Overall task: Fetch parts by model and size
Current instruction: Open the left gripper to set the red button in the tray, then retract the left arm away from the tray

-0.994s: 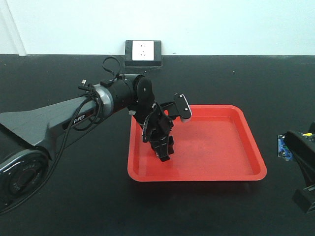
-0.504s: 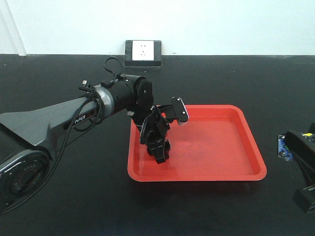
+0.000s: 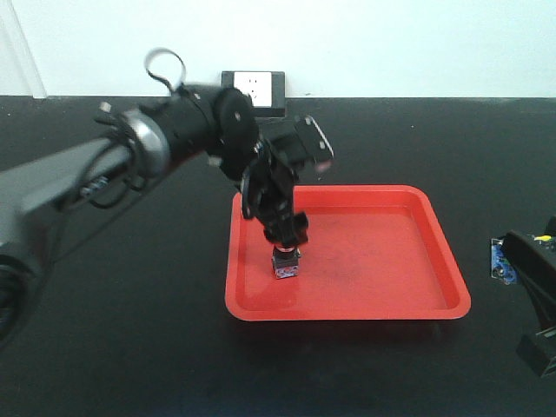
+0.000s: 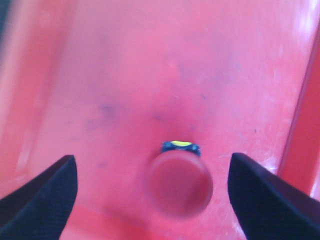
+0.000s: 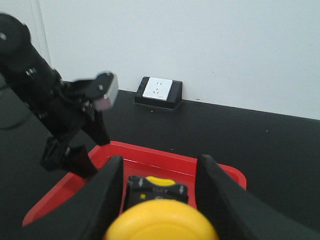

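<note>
Left arm risen since half-second ago; left gripper (image 3: 288, 236) now above red-capped switch (image 3: 285, 262), which stands upright in red tray (image 3: 391, 269), left part. Fingers spread wide, empty. Right gripper (image 5: 160, 197) clamps yellow-capped switch (image 5: 161, 225), beyond tray's right edge. Judging placing half done; next: carry yellow over tray, lower, release.

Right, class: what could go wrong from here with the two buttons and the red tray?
1. The red button stands upright in the tray, directly under the open left claw; a sideways swing could knock it over.
2. The right claw grips the yellow button; bringing it in while the left arm hangs over the tray could cause a clash.
</note>
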Tool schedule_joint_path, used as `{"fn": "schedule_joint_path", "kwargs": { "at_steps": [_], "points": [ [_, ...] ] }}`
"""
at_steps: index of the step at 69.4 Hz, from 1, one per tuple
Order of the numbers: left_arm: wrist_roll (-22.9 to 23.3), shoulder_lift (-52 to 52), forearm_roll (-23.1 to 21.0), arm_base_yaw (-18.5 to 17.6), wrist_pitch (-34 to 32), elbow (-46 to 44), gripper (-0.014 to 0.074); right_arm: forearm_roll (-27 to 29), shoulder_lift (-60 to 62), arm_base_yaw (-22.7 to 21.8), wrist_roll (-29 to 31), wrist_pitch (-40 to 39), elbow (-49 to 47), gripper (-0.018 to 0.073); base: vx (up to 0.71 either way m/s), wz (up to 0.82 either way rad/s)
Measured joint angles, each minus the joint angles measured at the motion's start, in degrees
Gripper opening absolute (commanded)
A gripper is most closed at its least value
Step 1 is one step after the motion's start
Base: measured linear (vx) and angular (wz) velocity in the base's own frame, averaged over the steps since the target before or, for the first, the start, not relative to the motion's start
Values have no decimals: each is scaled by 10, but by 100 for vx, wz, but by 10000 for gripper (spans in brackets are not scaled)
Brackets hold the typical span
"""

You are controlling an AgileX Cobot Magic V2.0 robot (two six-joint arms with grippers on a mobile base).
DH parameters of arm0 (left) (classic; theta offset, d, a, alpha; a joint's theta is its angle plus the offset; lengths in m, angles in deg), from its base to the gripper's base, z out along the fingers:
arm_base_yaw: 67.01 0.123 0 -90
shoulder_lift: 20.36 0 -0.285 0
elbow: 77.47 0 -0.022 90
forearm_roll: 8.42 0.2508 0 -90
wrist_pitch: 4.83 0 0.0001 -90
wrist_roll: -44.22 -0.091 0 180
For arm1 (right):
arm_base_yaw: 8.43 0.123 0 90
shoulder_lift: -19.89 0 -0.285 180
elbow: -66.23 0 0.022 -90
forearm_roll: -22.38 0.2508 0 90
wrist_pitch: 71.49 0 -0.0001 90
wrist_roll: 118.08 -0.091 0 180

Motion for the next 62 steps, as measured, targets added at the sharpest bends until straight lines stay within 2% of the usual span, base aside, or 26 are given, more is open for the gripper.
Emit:
{"fn": "schedule_joint_path", "kwargs": {
  "at_steps": [10, 21, 35, 43, 47, 57, 62],
  "points": [
    [70, -40, 4, 17, 0, 0, 590, 0, 0, 0, 0, 0, 0, -2, 0, 0],
    [159, -87, 4, 59, 0, 0, 578, 0, 0, 0, 0, 0, 0, -2, 0, 0],
    [265, -148, 4, 118, 0, 0, 487, 0, 0, 0, 0, 0, 0, -2, 0, 0],
    [321, -176, 30, 142, 2, 1, 391, 0, 0, 0, 0, 0, 0, -2, 0, 0],
    [349, -192, 52, 144, 2, 8, 311, 0, 0, 0, 0, 0, 0, -2, 0, 0],
    [434, -248, 140, 146, -21, 77, 71, 0, 0, 0, 0, 0, 0, -2, 0, 0],
    [469, -286, 180, 146, -53, 136, -10, 0, 0, 0, 0, 0, 0, -2, 0, 0]
  ]
}}
